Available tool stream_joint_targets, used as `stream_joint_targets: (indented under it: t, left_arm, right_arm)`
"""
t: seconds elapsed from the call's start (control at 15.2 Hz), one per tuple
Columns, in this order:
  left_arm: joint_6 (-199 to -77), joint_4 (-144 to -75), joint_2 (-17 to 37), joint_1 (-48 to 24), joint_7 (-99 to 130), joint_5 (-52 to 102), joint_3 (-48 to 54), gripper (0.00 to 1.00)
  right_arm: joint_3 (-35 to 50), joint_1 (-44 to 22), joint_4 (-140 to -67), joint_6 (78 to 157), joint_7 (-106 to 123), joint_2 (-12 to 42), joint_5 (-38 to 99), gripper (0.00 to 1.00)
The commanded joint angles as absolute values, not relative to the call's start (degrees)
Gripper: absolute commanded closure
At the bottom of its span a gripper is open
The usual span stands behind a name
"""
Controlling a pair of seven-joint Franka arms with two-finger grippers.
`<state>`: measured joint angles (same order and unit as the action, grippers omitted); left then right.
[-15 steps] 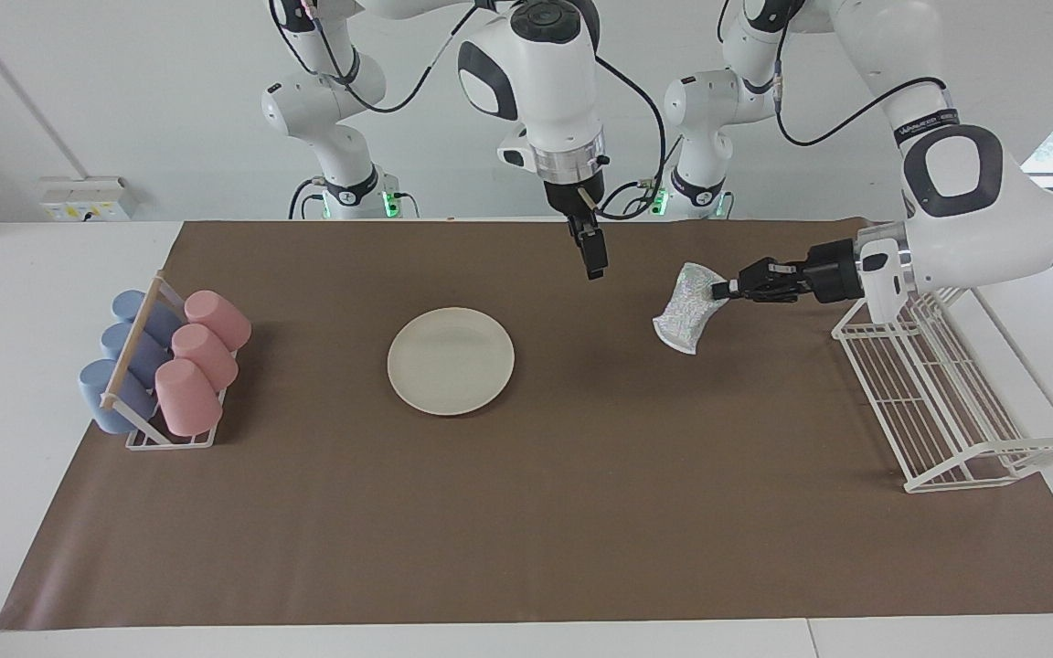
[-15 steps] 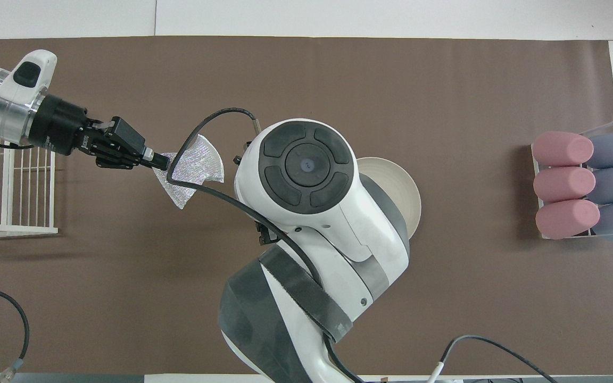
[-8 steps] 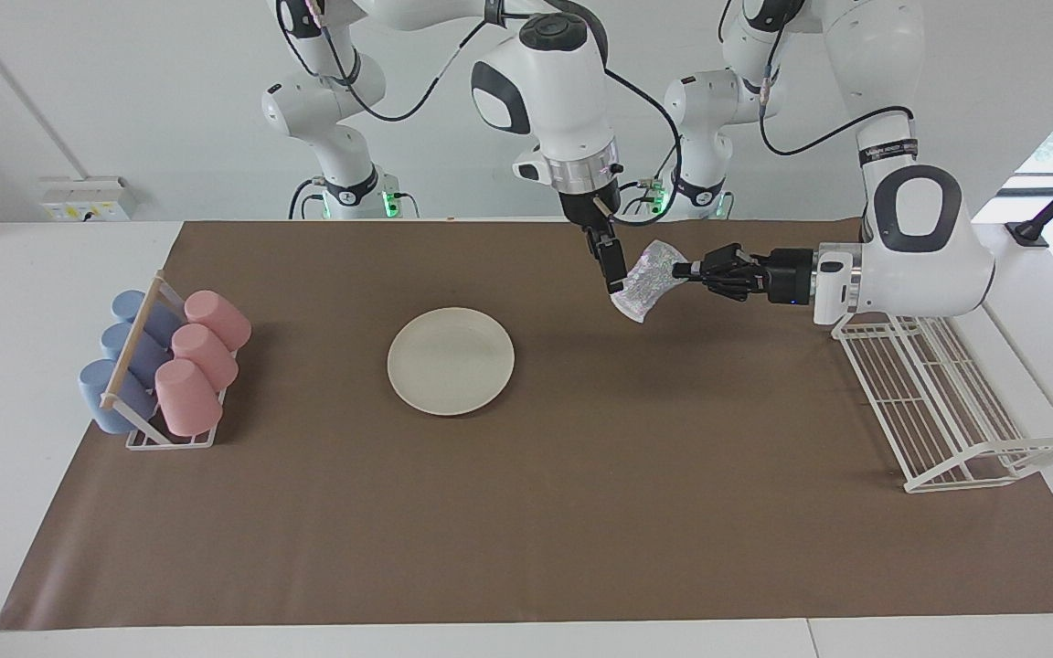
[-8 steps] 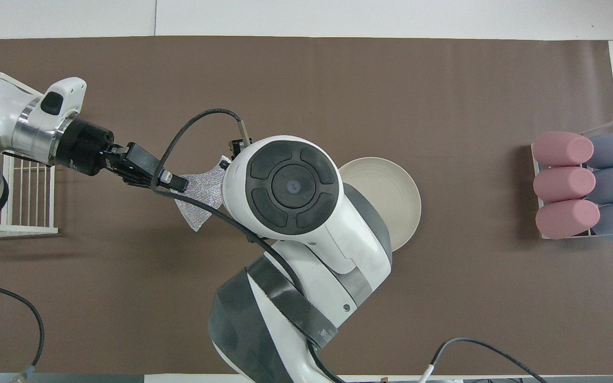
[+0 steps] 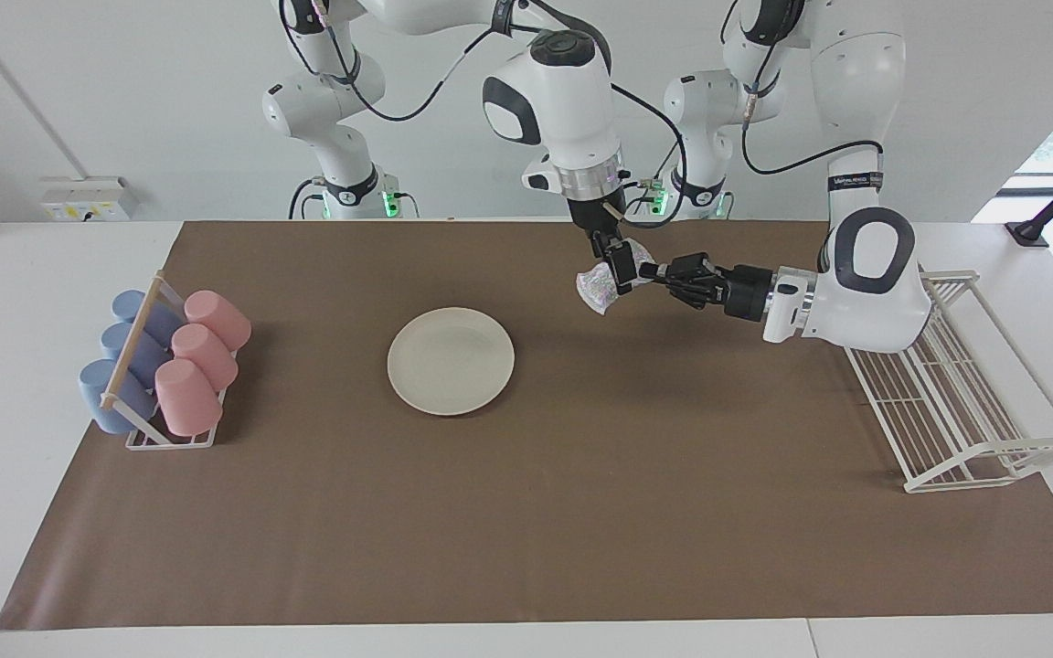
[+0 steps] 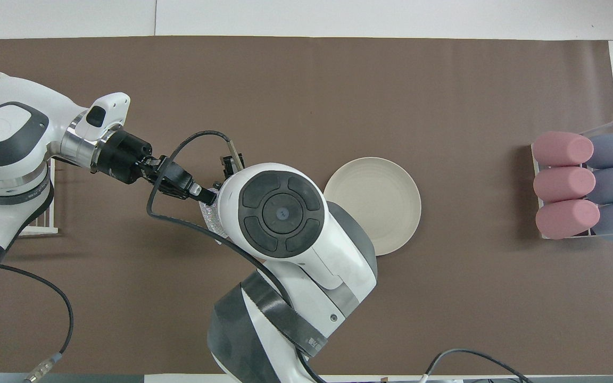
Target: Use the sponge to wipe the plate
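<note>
Scraps of writing are showing, a dark band of lettering on each of my forearms, too small for me to be reading. I am reaching my left gripper out level over the brown mat, fingertips pressed together, pinching the sponge by one end. I am hanging my right gripper straight down from above at the same sponge, its fingers spread wide to either side of it and not yet clamping. The sponge is dangling in the air between the two, above bare mat toward the left arm's end from the plate, which is lying flat mid-mat. A white wire rack is standing under my left elbow; pink and blue cups are resting in a rack at the right arm's end. White tabletop and wall are surrounding the mat.
</note>
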<state>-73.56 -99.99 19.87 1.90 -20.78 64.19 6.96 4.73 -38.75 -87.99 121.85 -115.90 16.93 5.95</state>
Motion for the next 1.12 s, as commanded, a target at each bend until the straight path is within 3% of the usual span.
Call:
stream_joint_targets:
  t: [0.0, 0.13, 0.26, 1.05]
  left_arm:
    - [-69.71, -96.77, 21.88, 1.50, -21.27, 64.77, 7.12, 1.00]
    - [-69.35, -96.68, 21.89, 1.41, -21.27, 64.86, 7.03, 1.00]
    - [-69.43, -96.50, 21.97, 1.41, -21.27, 64.78, 7.03, 1.00]
    - [-69.26, -96.42, 21.80, 1.49, -21.18, 64.51, 6.94, 1.00]
  right_arm:
    - [5.01, -38.23, -92.37, 124.62, -114.52, 14.50, 6.06, 0.00]
    - [5.01, -38.15, -92.55, 124.72, -114.43, 14.41, 6.06, 0.14]
    - [4.92, -38.14, -92.64, 124.72, -114.17, 14.41, 5.98, 0.22]
    - [4.92, -38.06, -92.55, 119.44, -111.89, 12.13, 5.10, 0.21]
